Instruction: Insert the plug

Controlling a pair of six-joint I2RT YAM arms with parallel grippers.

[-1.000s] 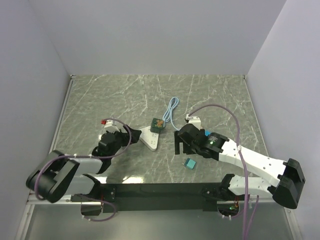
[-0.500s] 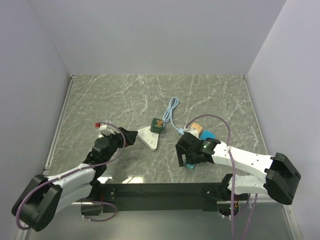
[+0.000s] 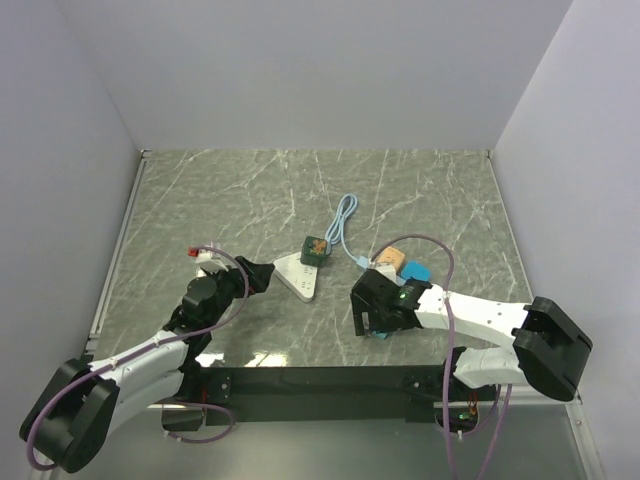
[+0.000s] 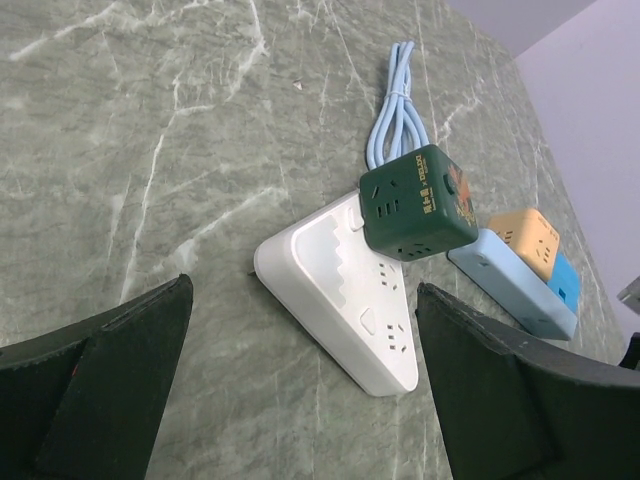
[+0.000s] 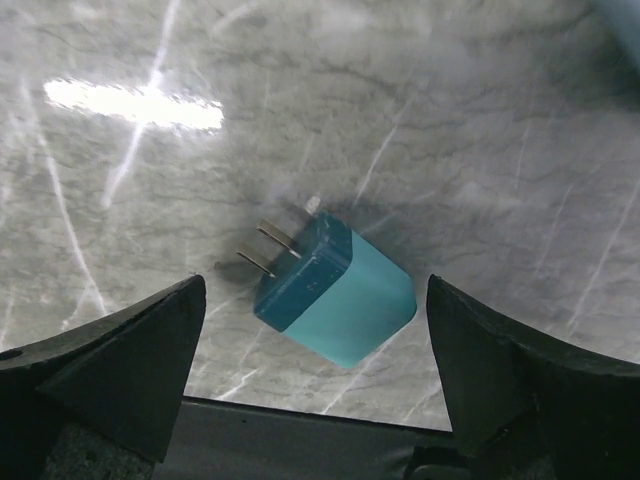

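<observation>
The plug (image 5: pixel 335 300) is a small teal block lying on its side on the marble table, its two flat prongs pointing up-left. My right gripper (image 5: pixel 315 288) hangs open straight above it, one finger on each side, touching nothing. From above, the plug (image 3: pixel 381 331) peeks out under the right gripper (image 3: pixel 370 318). A white triangular power strip (image 4: pixel 340 290) lies mid-table with a dark green cube socket (image 4: pixel 415 205) at its far corner. My left gripper (image 4: pixel 303 300) is open and empty just short of the strip's near edge; the top view shows this left gripper (image 3: pixel 258 272) left of the strip (image 3: pixel 298 275).
A light blue cable (image 3: pixel 345 215) loops behind the green cube (image 3: pixel 315 248). A pale blue strip (image 4: pixel 520 290) carrying an orange cube (image 4: pixel 530 235) lies to the right of the white strip. The black base rail (image 3: pixel 320 382) runs just below the plug.
The right gripper has moved toward the near edge and now sits over the plug. The left arm has barely moved, its gripper still just left of the white strip.
</observation>
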